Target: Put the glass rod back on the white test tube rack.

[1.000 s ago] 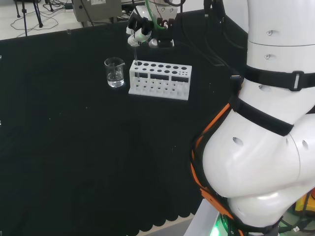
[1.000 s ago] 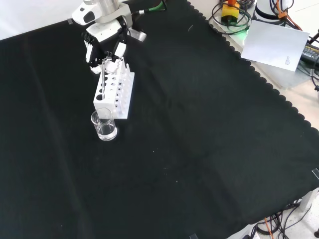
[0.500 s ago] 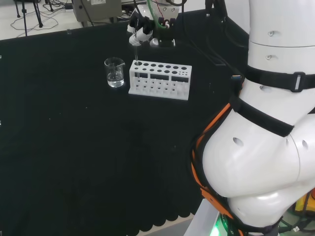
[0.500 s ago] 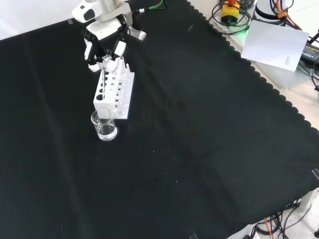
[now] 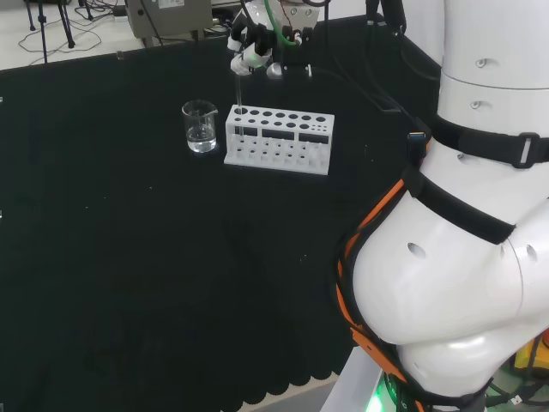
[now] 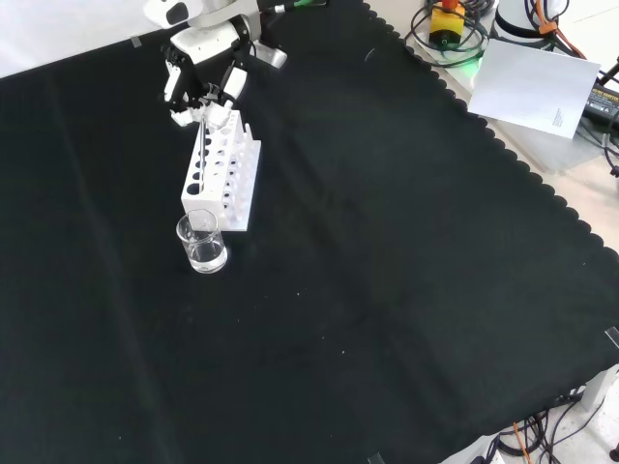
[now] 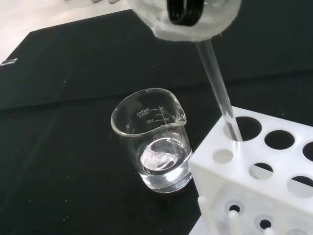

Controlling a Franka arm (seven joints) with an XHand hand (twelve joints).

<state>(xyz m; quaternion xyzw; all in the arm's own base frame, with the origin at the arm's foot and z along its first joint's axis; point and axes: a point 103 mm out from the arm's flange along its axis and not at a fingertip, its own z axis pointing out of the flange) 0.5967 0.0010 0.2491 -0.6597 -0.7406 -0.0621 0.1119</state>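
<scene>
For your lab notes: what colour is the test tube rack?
White; the test tube rack shows best in the head view.

A: Front view, upper left: white test tube rack (image 6: pixel 222 177) with a glass beaker (image 6: pixel 202 243) just beside its near end. Narrow gap between them

B: Above the rack?

A: The hand (image 6: pixel 206 75) hangs over the near end; the glass rod (image 6: pixel 200 147) slants down from it into an end hole. Centre, right and lower frame are bare black cloth (image 6: pixel 406 290), open for passage

B: Head view?

A: The arm's white links (image 5: pixel 463 257) block the right side
</scene>
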